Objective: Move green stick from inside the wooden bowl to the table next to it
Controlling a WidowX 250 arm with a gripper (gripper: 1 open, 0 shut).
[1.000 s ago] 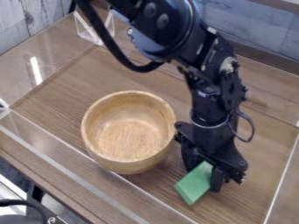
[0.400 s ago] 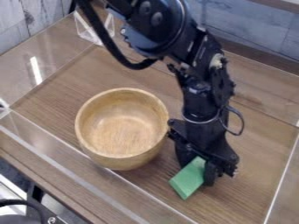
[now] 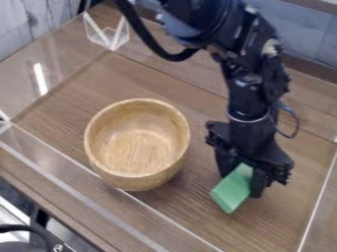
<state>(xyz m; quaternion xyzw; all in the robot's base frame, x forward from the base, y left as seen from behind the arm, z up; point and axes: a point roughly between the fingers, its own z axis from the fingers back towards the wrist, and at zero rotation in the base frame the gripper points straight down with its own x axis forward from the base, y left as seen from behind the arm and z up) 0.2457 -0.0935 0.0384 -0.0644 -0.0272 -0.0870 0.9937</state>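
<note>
The hand (image 3: 247, 169) is gripping the green stick (image 3: 235, 189), resting on the tabletop (image 3: 118, 84) at the wooden bowl's (image 3: 137, 143) four o'clock.

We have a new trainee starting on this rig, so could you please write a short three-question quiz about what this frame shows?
1. True or false: the green stick lies inside the wooden bowl.
2. Multiple choice: where is the tool? A) above the bowl's middle B) at the green stick, right of the bowl in the picture C) at the far acrylic wall.
3. Short answer: what does the bowl hold?

Key
1. False: it is outside the bowl, at the table surface beside it.
2. B: the tool's jaws stand either side of the stick's upper end.
3. Nothing visible; its inside looks empty.
</note>
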